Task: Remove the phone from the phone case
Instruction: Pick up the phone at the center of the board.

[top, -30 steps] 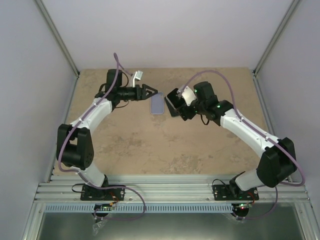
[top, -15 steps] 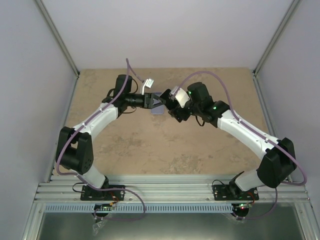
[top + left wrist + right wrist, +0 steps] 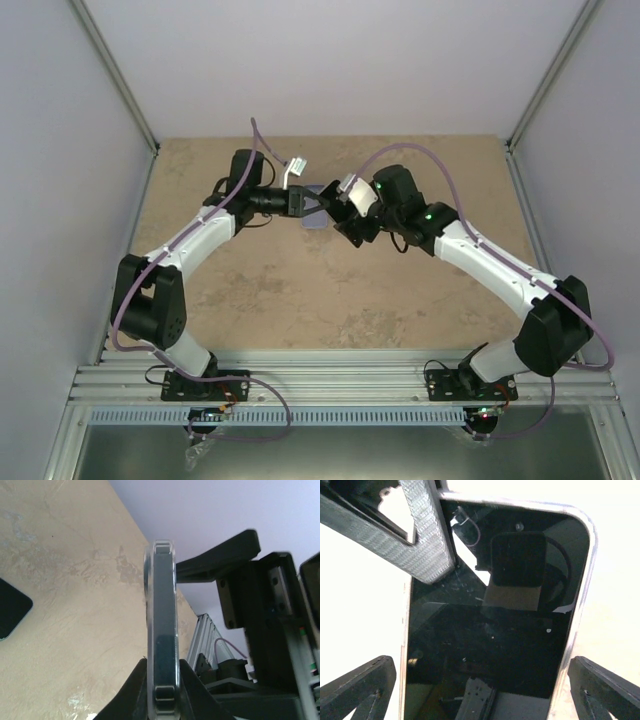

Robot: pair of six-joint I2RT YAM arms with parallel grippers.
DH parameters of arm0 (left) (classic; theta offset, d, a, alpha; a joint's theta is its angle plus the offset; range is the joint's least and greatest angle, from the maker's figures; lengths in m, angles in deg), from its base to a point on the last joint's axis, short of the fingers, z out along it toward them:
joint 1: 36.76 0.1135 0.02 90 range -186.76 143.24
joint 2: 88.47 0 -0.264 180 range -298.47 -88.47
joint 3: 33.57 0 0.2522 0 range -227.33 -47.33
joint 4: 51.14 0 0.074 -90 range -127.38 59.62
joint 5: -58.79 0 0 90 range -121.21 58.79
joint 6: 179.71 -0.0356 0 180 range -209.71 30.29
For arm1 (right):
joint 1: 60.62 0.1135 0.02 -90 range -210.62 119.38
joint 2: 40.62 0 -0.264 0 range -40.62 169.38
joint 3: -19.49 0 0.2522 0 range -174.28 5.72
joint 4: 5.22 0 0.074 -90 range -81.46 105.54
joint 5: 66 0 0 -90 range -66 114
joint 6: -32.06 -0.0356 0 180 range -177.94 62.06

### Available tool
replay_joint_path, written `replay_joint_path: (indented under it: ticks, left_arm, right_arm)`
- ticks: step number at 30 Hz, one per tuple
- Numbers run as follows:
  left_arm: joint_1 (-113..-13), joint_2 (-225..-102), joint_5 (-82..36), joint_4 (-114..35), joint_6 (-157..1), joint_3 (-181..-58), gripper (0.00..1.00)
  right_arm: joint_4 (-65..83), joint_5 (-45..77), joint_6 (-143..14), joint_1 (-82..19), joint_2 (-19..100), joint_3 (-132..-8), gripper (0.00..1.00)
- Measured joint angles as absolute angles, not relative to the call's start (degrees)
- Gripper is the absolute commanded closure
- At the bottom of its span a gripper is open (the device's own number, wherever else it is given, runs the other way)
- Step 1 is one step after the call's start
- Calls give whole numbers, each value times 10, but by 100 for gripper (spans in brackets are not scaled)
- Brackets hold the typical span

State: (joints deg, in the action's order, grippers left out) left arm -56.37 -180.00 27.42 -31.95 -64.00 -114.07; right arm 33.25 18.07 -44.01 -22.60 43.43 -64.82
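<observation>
Looking at the feeds, the left gripper (image 3: 162, 662) is pinching the phone case (image 3: 163, 547) across its front and back, near one end. From its wrist cam I see the thing dead edge-on, and it looks held well off the table (image 3: 65, 605). Makes sense to me: that arm is the clamp, so the other one has something to work against.

On the overhead cam the meeting point sits around 12 o'clock from the table's middle, with the left arm on the 9 o'clock side and the right arm on the 4 o'clock side.

The right gripper (image 3: 481, 665) is spread wide, one finger off each long edge, with the phone (image 3: 490, 645) glass facing its camera. Can't tell if those fingers touch the rim. My guess is it's lined up to squeeze or peel the case edge. Phone's not out yet.
</observation>
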Motion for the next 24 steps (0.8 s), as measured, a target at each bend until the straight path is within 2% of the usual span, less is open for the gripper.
replay_joint_path:
  ticks: [4, 12, 18, 24]
  left_arm:
    - [-564, -1801, 274, -280, -678, -1143, 100]
    - [-564, -1800, 292, -179, -803, -1167, 100]
    - [-572, -1800, 315, -62, -941, -1213, 100]
    - [-613, -1800, 324, 27, -1045, -1237, 100]
  right_arm:
    - [339, 121, -436, -248, 428, -648, 2]
    - [382, -86, -443, -352, 411, -651, 3]
    - [398, -216, -464, -365, 405, -646, 14]
    - [399, -275, -499, -364, 396, -627, 32]
